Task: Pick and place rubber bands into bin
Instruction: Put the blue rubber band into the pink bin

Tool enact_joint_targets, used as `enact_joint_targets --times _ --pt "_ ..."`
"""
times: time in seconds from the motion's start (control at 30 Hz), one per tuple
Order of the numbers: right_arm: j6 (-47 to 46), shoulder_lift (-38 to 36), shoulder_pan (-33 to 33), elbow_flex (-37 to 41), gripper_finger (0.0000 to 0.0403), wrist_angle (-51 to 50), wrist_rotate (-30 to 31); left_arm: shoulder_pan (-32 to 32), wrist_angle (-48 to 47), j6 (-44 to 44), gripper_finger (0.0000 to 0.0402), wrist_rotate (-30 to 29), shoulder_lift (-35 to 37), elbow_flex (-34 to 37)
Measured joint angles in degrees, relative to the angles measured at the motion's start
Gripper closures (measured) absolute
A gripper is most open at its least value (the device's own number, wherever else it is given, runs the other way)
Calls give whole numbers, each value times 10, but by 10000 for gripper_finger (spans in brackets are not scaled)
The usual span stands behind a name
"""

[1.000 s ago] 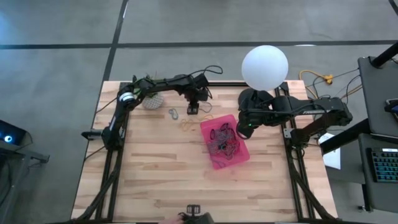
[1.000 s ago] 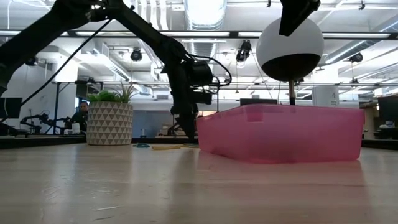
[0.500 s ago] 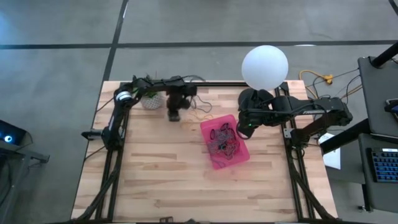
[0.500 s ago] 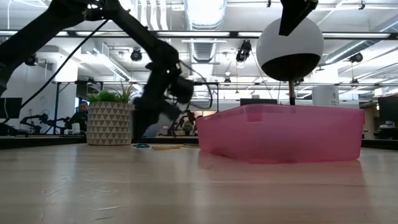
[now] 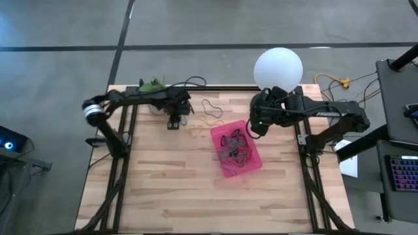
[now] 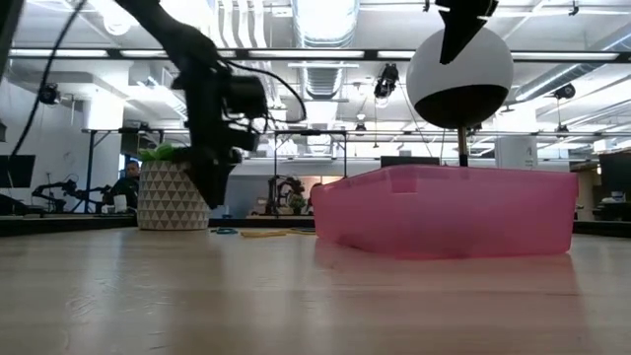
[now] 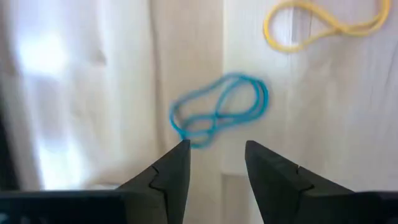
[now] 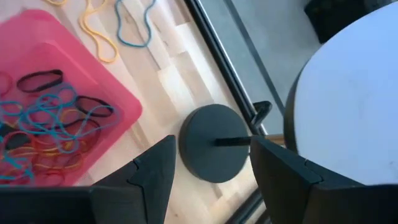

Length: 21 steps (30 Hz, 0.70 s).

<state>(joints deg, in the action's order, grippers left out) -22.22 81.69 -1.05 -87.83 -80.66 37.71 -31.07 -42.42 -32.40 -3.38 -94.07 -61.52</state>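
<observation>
Two parted, empty fingers of my left gripper [image 7: 214, 165] point down over a blue rubber band [image 7: 219, 109] beside the bin [image 5: 251, 166], while my right gripper [image 8: 208, 165] hovers open by a lamp base [image 8: 212, 142].

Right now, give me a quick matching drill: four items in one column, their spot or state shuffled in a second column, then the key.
Items
1. blue rubber band
2. pink bin
3. left hand
4. right hand

Places or states
A. holds a pile of mixed-colour bands
B. open, over the dark round lamp base beside the bin
C. lying loose on the wooden table, nothing gripping it
D. open, just short of a blue band

Pairs: 1-C, 2-A, 3-D, 4-B
</observation>
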Motion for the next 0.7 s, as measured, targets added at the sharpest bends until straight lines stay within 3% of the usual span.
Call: enact_joint_targets --times 0.17,0.33,0.7 --pt "32 0 24 2 209 1 -3 0 133 -72 263 58 67 86" --pt "35 0 38 3 209 1 -17 1 133 -73 263 77 58 121" --pt "43 0 40 5 209 2 -20 1 142 -44 263 106 9 93"
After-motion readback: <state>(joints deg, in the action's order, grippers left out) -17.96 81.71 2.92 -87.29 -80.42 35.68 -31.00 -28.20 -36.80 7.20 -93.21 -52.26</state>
